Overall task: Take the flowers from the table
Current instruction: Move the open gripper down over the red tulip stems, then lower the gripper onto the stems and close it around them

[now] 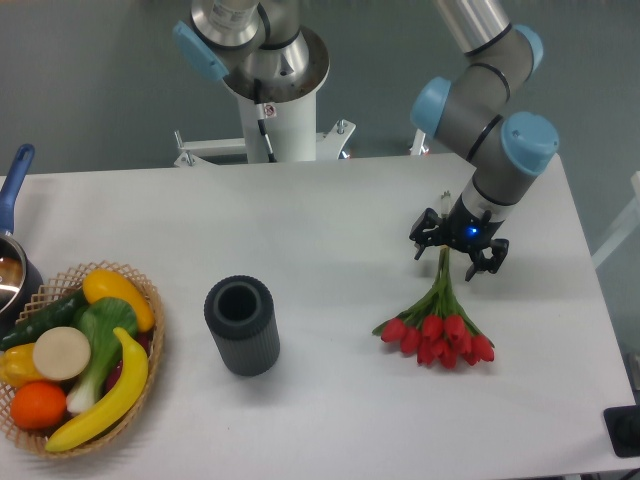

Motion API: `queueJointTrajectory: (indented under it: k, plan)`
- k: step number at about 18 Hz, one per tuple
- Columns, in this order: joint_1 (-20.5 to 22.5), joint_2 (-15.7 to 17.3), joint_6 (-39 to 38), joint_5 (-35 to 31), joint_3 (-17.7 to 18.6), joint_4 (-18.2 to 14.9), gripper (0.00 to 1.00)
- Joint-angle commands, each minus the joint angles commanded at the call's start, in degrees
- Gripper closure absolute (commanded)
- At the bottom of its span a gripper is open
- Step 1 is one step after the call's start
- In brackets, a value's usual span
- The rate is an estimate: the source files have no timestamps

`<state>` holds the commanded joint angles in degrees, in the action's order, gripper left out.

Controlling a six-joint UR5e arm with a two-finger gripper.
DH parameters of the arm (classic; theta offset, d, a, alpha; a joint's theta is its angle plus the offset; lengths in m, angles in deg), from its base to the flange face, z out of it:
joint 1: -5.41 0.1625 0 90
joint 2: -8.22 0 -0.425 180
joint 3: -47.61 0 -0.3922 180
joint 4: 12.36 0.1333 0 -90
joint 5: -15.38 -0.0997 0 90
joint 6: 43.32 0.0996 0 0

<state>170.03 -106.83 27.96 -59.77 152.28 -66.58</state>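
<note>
While spread wide, gripper (453, 253) straddles stems of flowers (437, 327), table (330, 230).

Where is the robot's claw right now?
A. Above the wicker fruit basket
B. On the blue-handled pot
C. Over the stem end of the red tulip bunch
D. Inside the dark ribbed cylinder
C: the claw straddles the green stem end of the red tulip bunch lying on the white table.

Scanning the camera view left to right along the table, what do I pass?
Pot → fruit and vegetable basket → dark ribbed cylinder → flowers, with the gripper over their stem ends.
</note>
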Motion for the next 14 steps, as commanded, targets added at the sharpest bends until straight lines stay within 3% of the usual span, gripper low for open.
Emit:
queueJointTrajectory:
  k: [3,5,14]
  plan:
    - [0.1,-0.2,0.1,0.0,-0.1,0.0,0.11]
    - [0.2,-0.3,0.1,0.0,-0.4,-0.1,0.22]
    - [0.4,-0.8,0.1,0.1,-0.7,-0.1,0.57]
